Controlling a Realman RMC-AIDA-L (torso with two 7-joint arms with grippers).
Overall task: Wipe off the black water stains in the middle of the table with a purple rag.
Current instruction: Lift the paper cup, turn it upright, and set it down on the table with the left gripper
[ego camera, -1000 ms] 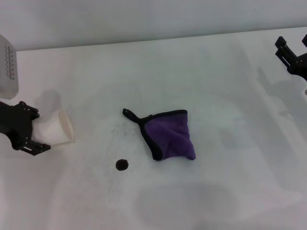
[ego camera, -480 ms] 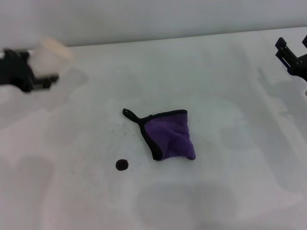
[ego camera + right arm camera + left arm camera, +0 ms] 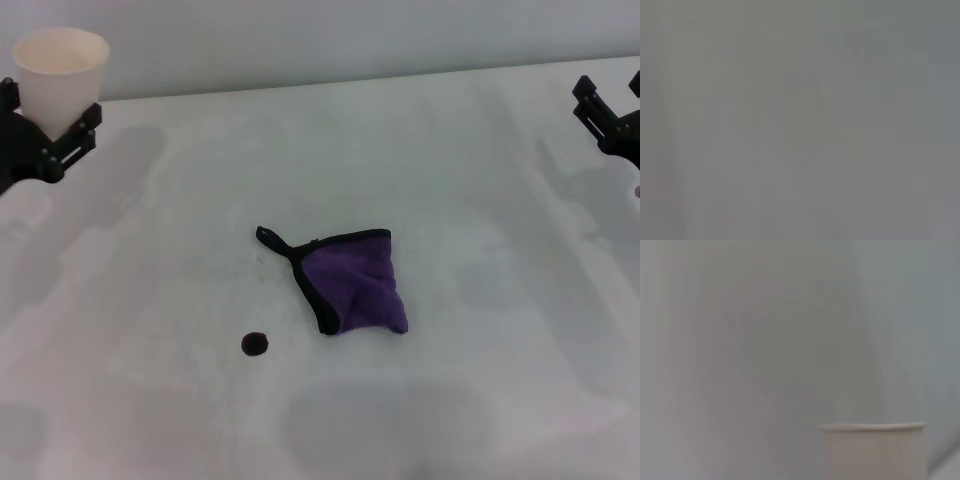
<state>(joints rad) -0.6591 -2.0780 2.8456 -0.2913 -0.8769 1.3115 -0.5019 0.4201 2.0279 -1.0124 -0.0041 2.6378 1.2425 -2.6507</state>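
Observation:
The purple rag (image 3: 357,284) lies crumpled in the middle of the white table (image 3: 480,380), its black loop pointing to the left. The small black water stain (image 3: 254,344) sits on the table just to the rag's front left, apart from it. My left gripper (image 3: 45,135) is at the far left, raised, shut on an upright white paper cup (image 3: 60,72); the cup's rim also shows in the left wrist view (image 3: 873,446). My right gripper (image 3: 610,120) is parked at the far right edge, away from the rag.
A pale wall runs along the table's far edge. The right wrist view shows only a blank grey surface.
My left gripper has lifted the paper cup from lying tilted at the table's left up and back, turning it upright. The rag, stain and right arm have not moved.

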